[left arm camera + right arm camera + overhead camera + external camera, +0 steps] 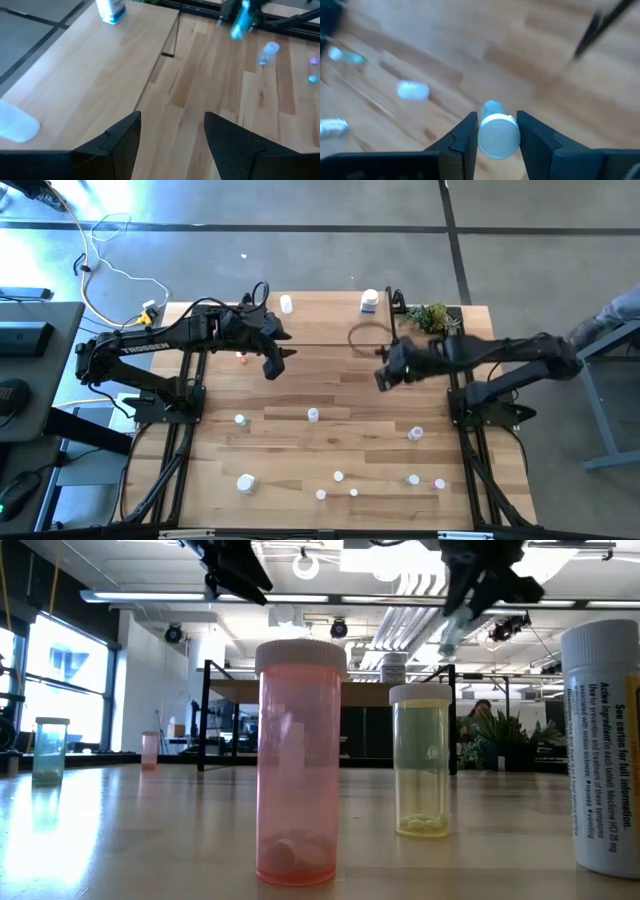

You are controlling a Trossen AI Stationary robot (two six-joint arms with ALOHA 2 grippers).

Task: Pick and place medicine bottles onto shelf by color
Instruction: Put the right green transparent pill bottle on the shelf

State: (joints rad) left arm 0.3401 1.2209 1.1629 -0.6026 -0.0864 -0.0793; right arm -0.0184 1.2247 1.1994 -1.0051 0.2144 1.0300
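Observation:
My right gripper (383,377) hangs above the middle of the table, right of centre, shut on a small medicine bottle (452,633) with a teal body and a white cap. My left gripper (277,363) stands open and holds nothing, in the air just in front of the shelf (320,325). The shelf is a light-wood board along the table's far edge. One white bottle (286,304) and a bigger one (369,301) stand on it. Several more bottles are scattered over the near half of the table, among them a pink one (298,765) and a yellow one (423,762). My right gripper pinches the bottle at its white cap end (497,135) between the two fingers, one on each side. The fingers slant down from above. The bottle is lifted clear of the table and sticks out tilted below the fingertips, its teal body (491,106) pointing away from the wrist.
A green plant sprig (435,317) sits at the far right, beside the shelf's end. A large white labelled bottle (605,750) stands close to the middle of the near edge. Small bottles dot the near half (313,415) (416,434) (245,483). Bare wood lies between the grippers.

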